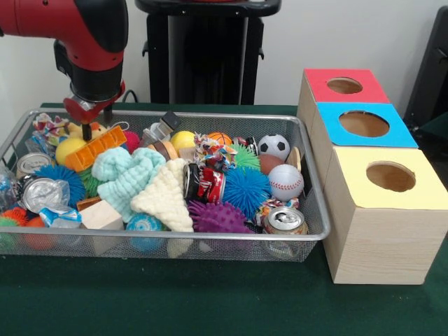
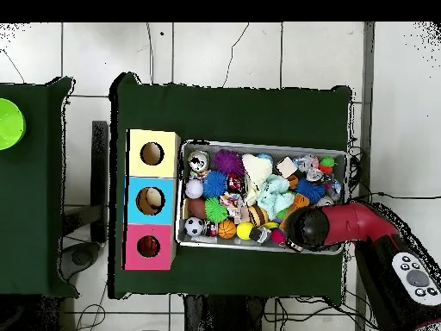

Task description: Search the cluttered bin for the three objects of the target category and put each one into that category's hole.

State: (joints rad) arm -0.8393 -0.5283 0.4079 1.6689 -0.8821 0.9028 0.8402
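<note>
While the red arm reaches down over the far left corner of the bin (image 1: pixel 308 234) in the front view, its fingers (image 1: pixel 97 119) dip among the toys there; two dark prongs show with a gap between them, nothing caught in that gap, so they stand apart and empty. Just below the fingers lies an orange comb-like block (image 1: pixel 96 149), with a yellow ball (image 1: pixel 68 148) beside it. A yellow plush bit (image 1: pixel 96 130) peeks out right at the fingertips, touching or nearly so; which one, I cannot tell. Further toward the camera from the fingers lie a mint knitted cloth (image 1: pixel 126 175) and a cream knitted cloth (image 1: pixel 165 197). Well away to the side sit a soccer ball (image 1: pixel 274 146), a baseball (image 1: pixel 285 181) and a drink can (image 1: pixel 284 221). Beyond the bin's other end, the red-topped box carries the hole (image 1: pixel 344 85), well apart from the fingers; the blue-topped box (image 1: pixel 364 126) and yellow-topped box (image 1: pixel 385 210) stand in front of it on the green bench (image 1: pixel 175 301).

Seen from overhead, the arm's head (image 2: pixel 307 227) covers the fingers entirely, hanging over the bin's (image 2: pixel 263 144) corner nearest the robot. The hole (image 2: pixel 148 246) lies across the full length of the bin from that spot.
</note>
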